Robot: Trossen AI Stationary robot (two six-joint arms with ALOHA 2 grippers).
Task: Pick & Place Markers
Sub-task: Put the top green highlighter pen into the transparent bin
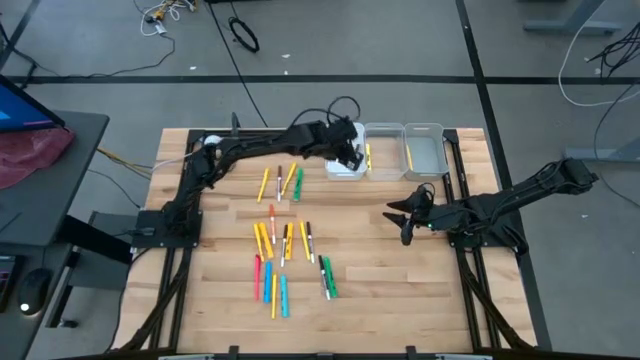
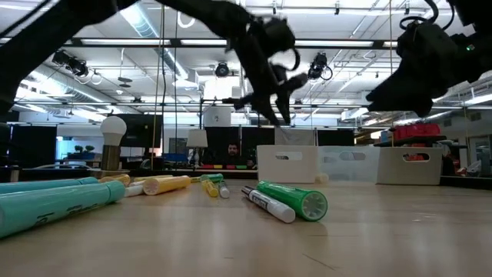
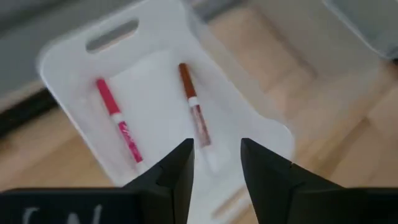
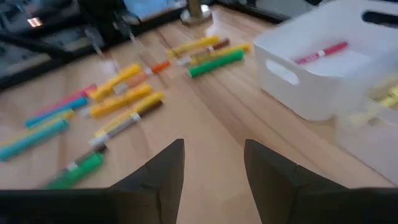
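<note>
Several markers in yellow, orange, pink, green and cyan lie scattered flat on the wooden table; the low view shows a green one close up. My left gripper hangs open above the white bin at the far edge. A pink marker and an orange-brown marker lie flat on that bin's floor. My right gripper is open and empty, hovering over bare table right of the scattered markers, its fingers pointing toward the table's left.
Two clear bins stand right of the white one at the far edge, each with a yellow marker inside. Bare wood lies between the marker pile and the right arm. A lamp and room clutter show beyond the table.
</note>
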